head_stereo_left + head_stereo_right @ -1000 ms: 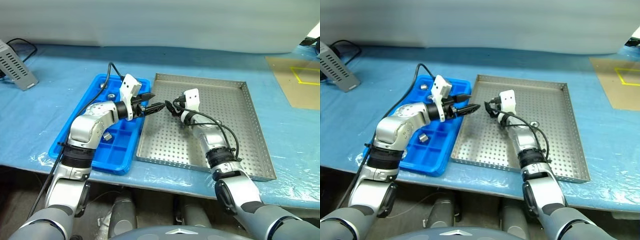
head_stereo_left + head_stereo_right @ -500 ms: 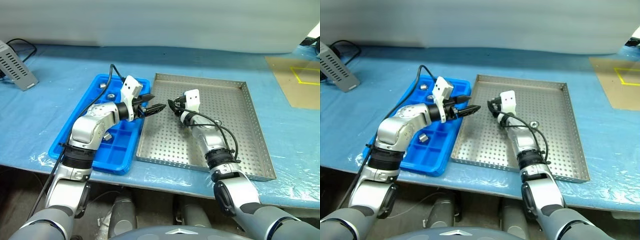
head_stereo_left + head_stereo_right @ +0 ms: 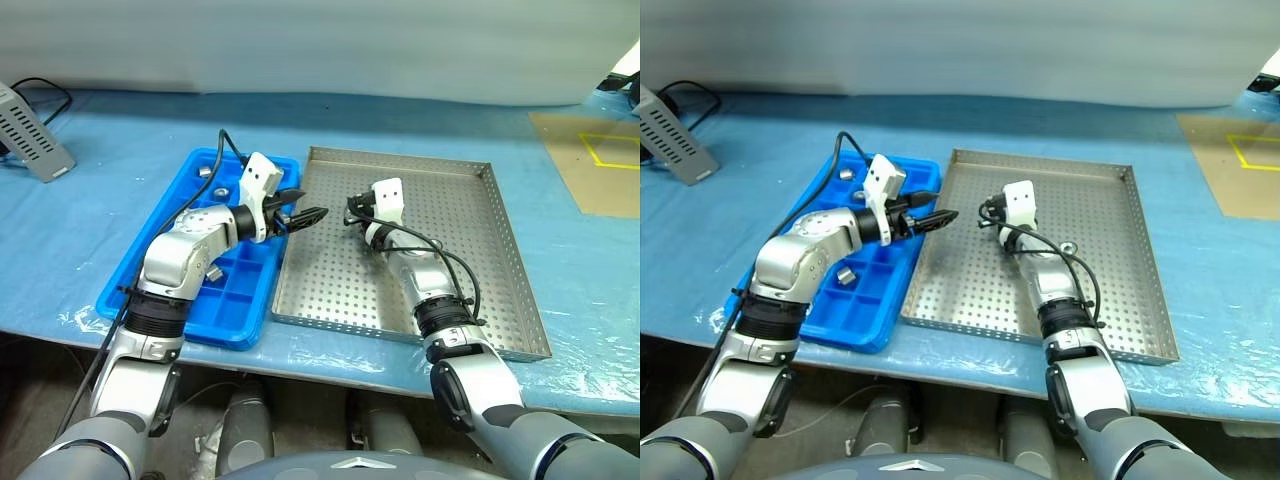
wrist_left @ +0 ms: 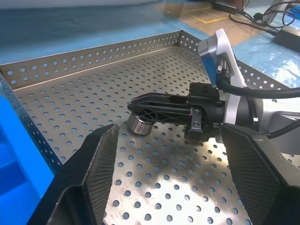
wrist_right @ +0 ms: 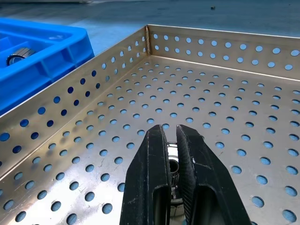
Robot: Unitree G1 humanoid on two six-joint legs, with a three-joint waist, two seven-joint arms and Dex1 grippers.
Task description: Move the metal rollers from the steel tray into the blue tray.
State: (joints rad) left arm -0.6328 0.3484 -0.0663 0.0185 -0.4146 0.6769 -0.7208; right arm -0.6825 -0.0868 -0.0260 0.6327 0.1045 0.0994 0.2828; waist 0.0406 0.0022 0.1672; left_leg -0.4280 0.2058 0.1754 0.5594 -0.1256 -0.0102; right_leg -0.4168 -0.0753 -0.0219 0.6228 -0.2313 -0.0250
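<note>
The steel tray (image 3: 470,200) lies right of the blue tray (image 3: 240,300). My right gripper (image 3: 350,212) is low over the steel tray's far left part, shut. One metal roller (image 4: 139,125) lies flat on the perforated floor right under its fingertips (image 5: 157,140); its hole shows through the narrow slit between them, and I cannot tell whether it is pinched. Another roller (image 3: 1068,247) lies beside my right forearm. My left gripper (image 3: 315,213) hovers open and empty over the two trays' shared edge, pointing at the right gripper. A few rollers (image 3: 213,272) sit in the blue tray's compartments.
Both trays rest on a table under a blue cover (image 3: 120,130). A grey vented box (image 3: 30,130) with a black cable stands at the far left. A brown board with yellow tape (image 3: 590,160) lies at the far right.
My right gripper's fingers have closed from wide apart to shut over the roller, with the hand staying in place. The left arm has not moved.
</note>
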